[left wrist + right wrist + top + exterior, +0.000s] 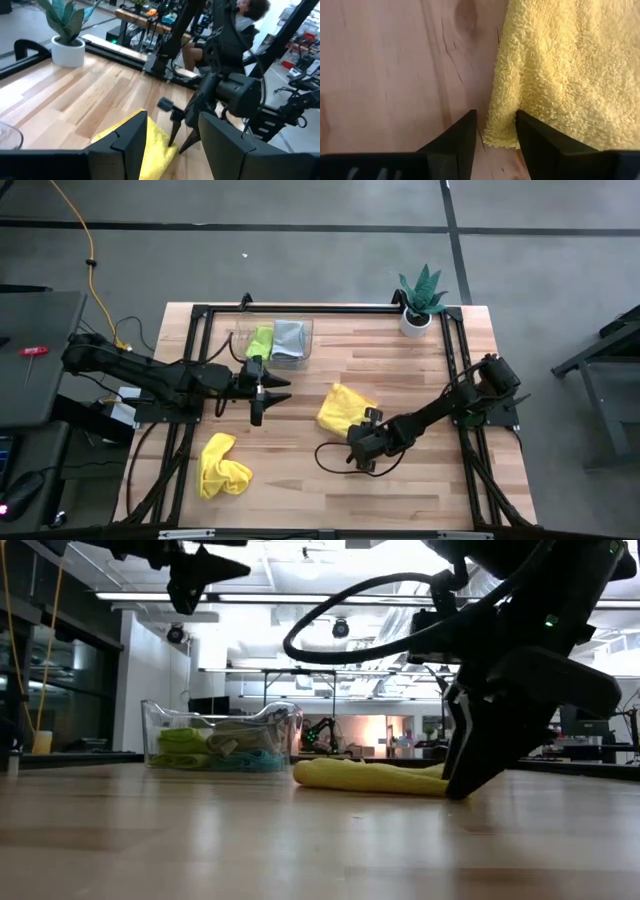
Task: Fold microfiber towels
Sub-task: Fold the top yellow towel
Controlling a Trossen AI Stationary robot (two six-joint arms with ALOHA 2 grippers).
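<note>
Plush yellow towel (560, 70) lies rumpled on the table (395, 65).

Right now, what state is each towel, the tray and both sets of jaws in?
Yellow towel at centre: loosely folded on the table, its corner between the right jaws.
Second yellow towel: crumpled, untouched.
Clear tray: holds folded green and grey towels.
Right gripper: down at the table, jaws apart.
Left gripper: raised, open, empty.
</note>
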